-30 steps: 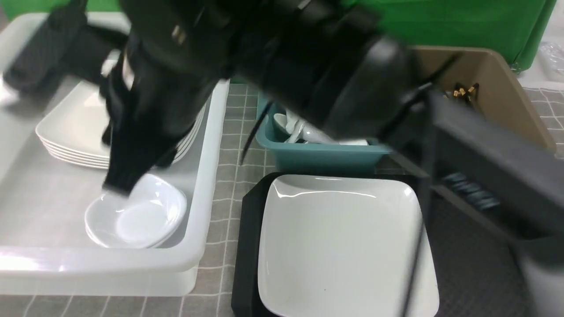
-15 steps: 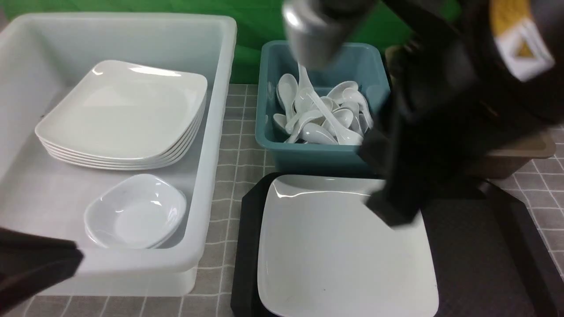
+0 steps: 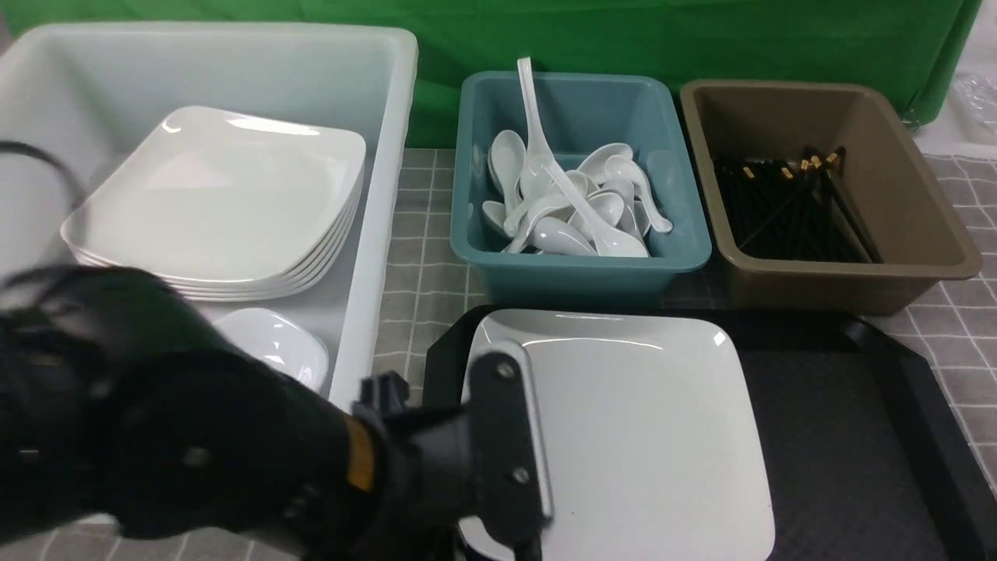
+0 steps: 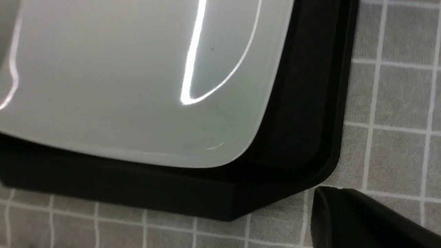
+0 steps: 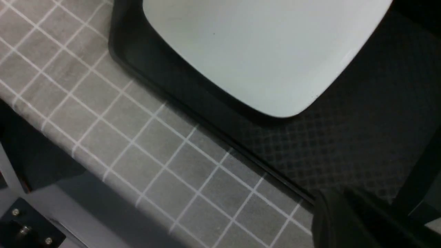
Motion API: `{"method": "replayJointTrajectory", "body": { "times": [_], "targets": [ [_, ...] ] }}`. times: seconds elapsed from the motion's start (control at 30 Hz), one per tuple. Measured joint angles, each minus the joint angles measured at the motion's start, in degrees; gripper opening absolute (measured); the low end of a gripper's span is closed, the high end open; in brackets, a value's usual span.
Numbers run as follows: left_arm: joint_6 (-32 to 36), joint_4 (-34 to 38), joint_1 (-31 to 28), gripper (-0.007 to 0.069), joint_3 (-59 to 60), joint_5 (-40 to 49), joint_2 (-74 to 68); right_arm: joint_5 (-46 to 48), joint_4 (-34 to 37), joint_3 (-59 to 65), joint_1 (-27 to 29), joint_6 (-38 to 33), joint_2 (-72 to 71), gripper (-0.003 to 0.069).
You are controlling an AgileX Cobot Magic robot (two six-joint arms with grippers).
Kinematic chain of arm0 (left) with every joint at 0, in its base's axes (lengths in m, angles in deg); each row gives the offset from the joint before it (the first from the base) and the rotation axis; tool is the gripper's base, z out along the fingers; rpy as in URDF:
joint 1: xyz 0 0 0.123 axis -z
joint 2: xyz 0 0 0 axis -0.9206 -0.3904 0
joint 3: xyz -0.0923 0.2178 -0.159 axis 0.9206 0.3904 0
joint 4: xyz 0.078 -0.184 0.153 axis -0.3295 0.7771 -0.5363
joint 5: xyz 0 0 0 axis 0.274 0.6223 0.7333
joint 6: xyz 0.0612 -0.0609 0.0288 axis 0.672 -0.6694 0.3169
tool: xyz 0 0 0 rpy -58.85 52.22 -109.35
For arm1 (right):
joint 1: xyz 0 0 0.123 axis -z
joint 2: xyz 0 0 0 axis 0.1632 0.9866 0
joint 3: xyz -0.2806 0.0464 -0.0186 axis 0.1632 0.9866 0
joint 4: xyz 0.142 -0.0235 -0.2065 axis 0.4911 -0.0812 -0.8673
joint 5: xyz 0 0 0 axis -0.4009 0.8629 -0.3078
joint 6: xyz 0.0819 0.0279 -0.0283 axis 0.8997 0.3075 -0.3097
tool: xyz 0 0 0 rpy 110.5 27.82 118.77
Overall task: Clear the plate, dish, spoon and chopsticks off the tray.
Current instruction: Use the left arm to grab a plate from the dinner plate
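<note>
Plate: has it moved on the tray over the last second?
No. The plate sits where it was, its far edge just short of the teal tub.

A green fabric backdrop is hung behind the counter, which is covered by a grey cloth printed with thin white grid lines.

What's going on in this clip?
The robot is clearing a black tray. Only the large plate shows on it; spoons fill the teal tub, chopsticks the brown tub, stacked plates and small dishes the white bin. The left arm hangs at the plate's left edge, holding nothing visible.
</note>
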Motion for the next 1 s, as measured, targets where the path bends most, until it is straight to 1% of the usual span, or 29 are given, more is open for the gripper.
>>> {"method": "replayJointTrajectory", "body": {
  "times": [0.03,0.1,0.17,0.2,0.27,0.33,0.4,0.47,0.63,0.8,1.0],
  "targets": [
    [0.0,0.0,0.1,0.0024,0.0,-0.2,-0.4,0.0,0.0,0.2,0.0,0.1,-0.4,0.0071],
    [2.0,-2.3,0.3,0.0069,0.0,-2.7,-5.4,-0.1,0.0,1.5,0.0,0.2,-5.3,0.0071],
    [2.3,-4.4,0.3,0.0111,0.0,-4.5,-7.7,-0.1,0.0,1.8,0.0,0.2,-7.4,0.0071],
    [2.3,-6.2,0.3,0.0143,0.0,-5.8,-9.0,-0.1,0.0,1.9,0.0,0.3,-8.6,0.0071],
    [2.5,-8.8,0.3,0.0231,0.0,-8.0,-10.8,-0.1,0.0,2.0,0.0,0.1,-10.4,0.0071],
    [2.6,-10.0,0.3,0.0276,0.0,-9.6,-11.7,-0.1,0.0,2.0,0.0,-0.1,-10.9,0.0072],
    [2.7,-11.6,0.3,0.0342,0.0,-11.6,-12.8,-0.1,0.0,2.0,0.0,-0.2,-11.3,0.0074],
    [2.7,-12.8,0.3,0.0393,0.0,-14.1,-14.2,-0.1,0.0,2.0,0.0,-0.6,-11.3,0.0076],
    [3.6,-13.3,0.3,0.0420,0.0,-16.7,-15.9,-0.2,0.0,2.1,0.0,-1.6,-11.3,0.0085],
    [6.7,-13.2,0.3,0.0423,0.0,-17.2,-16.2,-0.2,0.0,2.1,0.0,-1.8,-11.3,0.0090],
    [7.1,-13.2,0.3,0.0423,0.0,-17.6,-16.6,-0.2,0.0,2.1,0.0,-2.3,-11.3,0.0094]
  ]
}}
